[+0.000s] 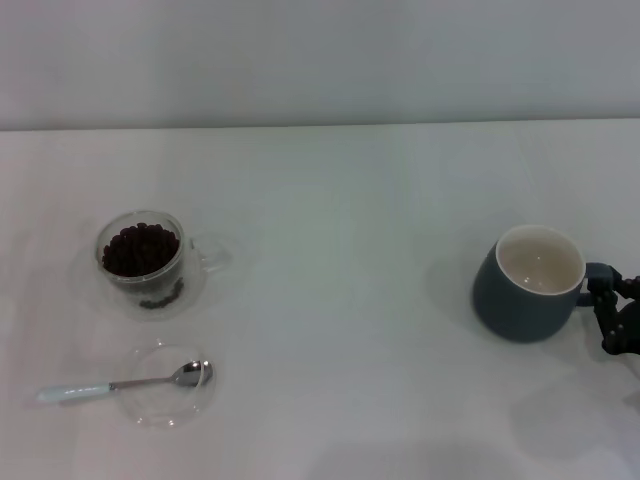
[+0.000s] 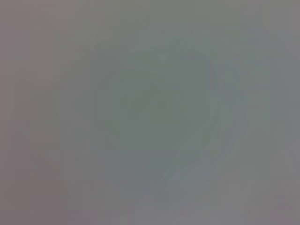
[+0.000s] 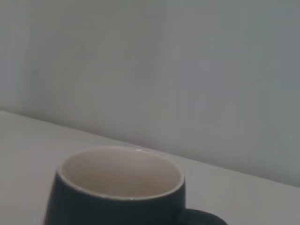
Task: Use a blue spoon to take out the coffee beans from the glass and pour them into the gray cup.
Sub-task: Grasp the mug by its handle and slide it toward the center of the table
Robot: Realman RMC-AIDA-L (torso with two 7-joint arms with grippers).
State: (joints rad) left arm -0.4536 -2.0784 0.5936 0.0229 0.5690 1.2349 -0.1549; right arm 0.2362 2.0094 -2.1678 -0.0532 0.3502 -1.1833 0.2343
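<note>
The spoon [image 1: 125, 384] was seen lying flat on the white table [image 1: 340, 330], near the robot's left front. Its shiny metal bowl rested on a flat round clear saucer [image 1: 165, 388], while the thin neck and pale blue handle reached out past the saucer's rim toward the left edge. Just behind the saucer, one small clear glass [image 1: 150, 262] stood upright, its side handle turned to the right. It was filled nearly to the rim with dark, almost black beans [image 1: 140, 249], too many to be counted.

Well apart from these, on the right side of the table, one rounded blue-gray cup [image 1: 530, 285] stood upright. A cream-white inside was shown, with nothing seen in it, and the loop handle pointed to the right. In the right wrist view the cup [image 3: 119, 187] was seen close up from the side.

The right gripper [image 1: 615, 315] was placed at the cup's handle, at the right edge of the head view; whether its fingers were clasped on the handle could not be told. The left gripper was not seen in any view, and nothing could be made out in the left wrist view.

One spoon, one saucer, one glass and one cup were counted.
</note>
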